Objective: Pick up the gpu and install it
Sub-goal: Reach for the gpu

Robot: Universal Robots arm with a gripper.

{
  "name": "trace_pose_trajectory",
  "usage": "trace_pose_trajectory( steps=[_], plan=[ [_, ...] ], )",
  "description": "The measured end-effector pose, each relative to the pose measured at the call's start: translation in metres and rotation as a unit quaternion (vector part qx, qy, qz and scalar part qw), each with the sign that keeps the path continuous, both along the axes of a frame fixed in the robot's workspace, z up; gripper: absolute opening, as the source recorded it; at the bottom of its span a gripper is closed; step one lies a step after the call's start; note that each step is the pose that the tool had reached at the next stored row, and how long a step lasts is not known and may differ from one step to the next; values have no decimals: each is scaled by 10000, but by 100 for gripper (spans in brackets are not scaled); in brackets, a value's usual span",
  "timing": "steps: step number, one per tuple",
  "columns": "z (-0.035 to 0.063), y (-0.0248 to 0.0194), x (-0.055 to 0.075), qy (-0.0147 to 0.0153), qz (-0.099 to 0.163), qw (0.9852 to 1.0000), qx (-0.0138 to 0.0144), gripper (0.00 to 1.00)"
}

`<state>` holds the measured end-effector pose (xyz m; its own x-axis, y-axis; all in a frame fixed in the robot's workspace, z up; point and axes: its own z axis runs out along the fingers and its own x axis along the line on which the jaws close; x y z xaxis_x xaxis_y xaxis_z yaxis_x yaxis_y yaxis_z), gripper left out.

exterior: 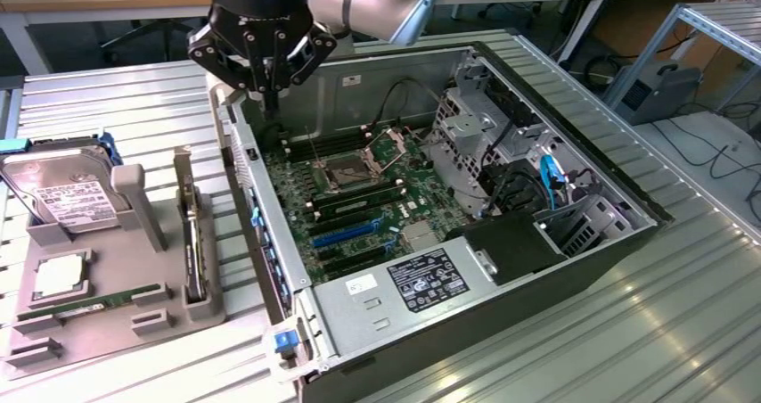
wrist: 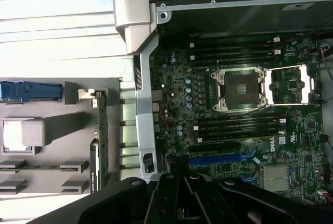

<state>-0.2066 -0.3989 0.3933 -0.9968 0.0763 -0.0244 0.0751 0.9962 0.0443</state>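
In the exterior view the end effector [exterior: 266,95] hangs at about eleven o'clock, its fingers pressed together on nothing. The tips point down over the far corner of the open computer case [exterior: 594,260], just above its side wall [exterior: 256,216]. The gpu [exterior: 191,242] stands on edge in a grey holder [exterior: 119,336] at about nine o'clock. It is outside the case, just beside that wall, and well apart from the end effector. On the same holder, a hard drive [exterior: 66,198] leans at nine o'clock, with a processor chip [exterior: 60,278] and a RAM stick [exterior: 95,301] nearer eight o'clock. Holder and case rest on a ribbed metal surface [exterior: 666,332]. Inside the case lie the motherboard [exterior: 356,207] with its open socket [exterior: 353,169] and blue slots [exterior: 339,235]. Black cables [exterior: 500,189] run at three o'clock, and a power supply [exterior: 411,283] sits at six. In the wrist view the end effector [wrist: 179,193] shows as dark linkage over the board's edge. The gpu [wrist: 101,125] is seen edge-on in the holder [wrist: 57,130], and the side wall [wrist: 144,104] stands between it and the motherboard [wrist: 234,135]. The socket [wrist: 240,89] and blue slots [wrist: 221,157] lie uncovered.
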Motion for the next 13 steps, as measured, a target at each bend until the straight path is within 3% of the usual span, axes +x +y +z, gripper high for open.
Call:
trace_pose_trajectory(
  steps=[13],
  plan=[
    [0,0,-74,0,0,10000,0,11]
  ],
)
